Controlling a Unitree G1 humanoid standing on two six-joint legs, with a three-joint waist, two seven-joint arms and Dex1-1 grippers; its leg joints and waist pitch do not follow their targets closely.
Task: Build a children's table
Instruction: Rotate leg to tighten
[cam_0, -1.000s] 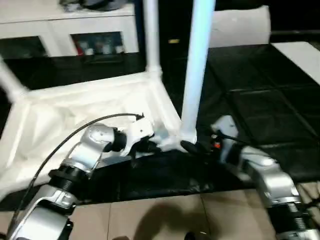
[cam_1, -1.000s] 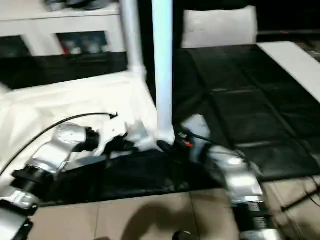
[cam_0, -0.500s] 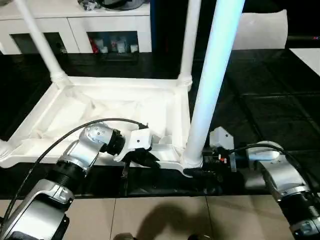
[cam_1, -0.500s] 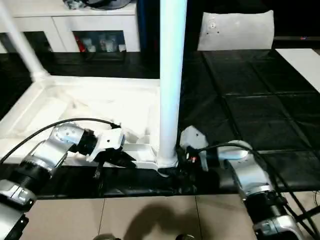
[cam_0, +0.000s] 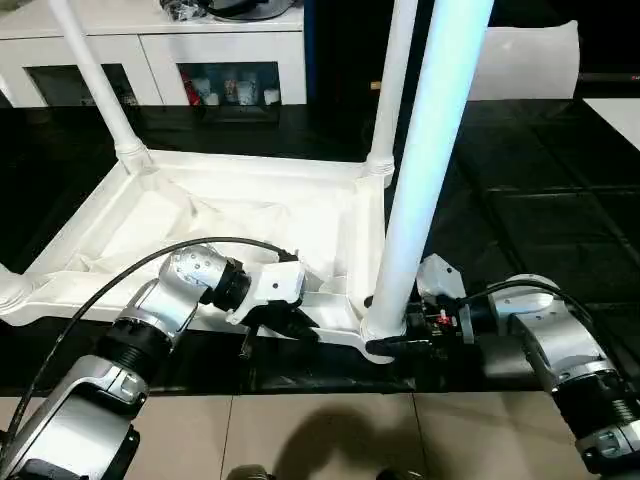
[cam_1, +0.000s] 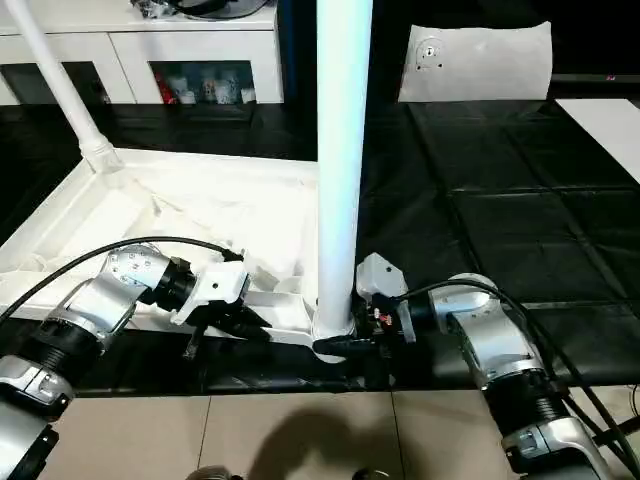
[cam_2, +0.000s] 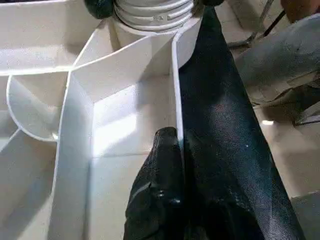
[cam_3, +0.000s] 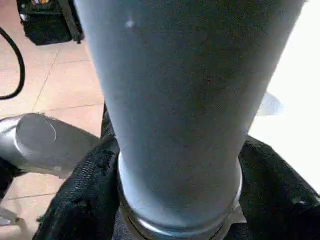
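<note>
The right gripper (cam_1: 338, 345) sits at the foot of the near leg (cam_1: 343, 150), its black fingers (cam_3: 82, 200) on either side of the tube right at the collar where it enters the corner socket (cam_1: 331, 330). They wrap the base closely, but whether they are pressing on it I cannot tell. From those fingers the leg's long axis runs straight up and out of frame, so any seating push or twist has to act along that vertical line — down into the socket.

The left gripper (cam_0: 290, 322) is pinched shut on the thin near rim wall (cam_2: 176, 100) of the upturned table top (cam_0: 200, 215), just beside the same corner, holding the top steady. The right arm is clearly the nearer one to the leg.

The table top lies ribbed side up on the black-covered work table (cam_0: 520, 200), with two more legs (cam_0: 395, 80) standing in the far corners.
</note>
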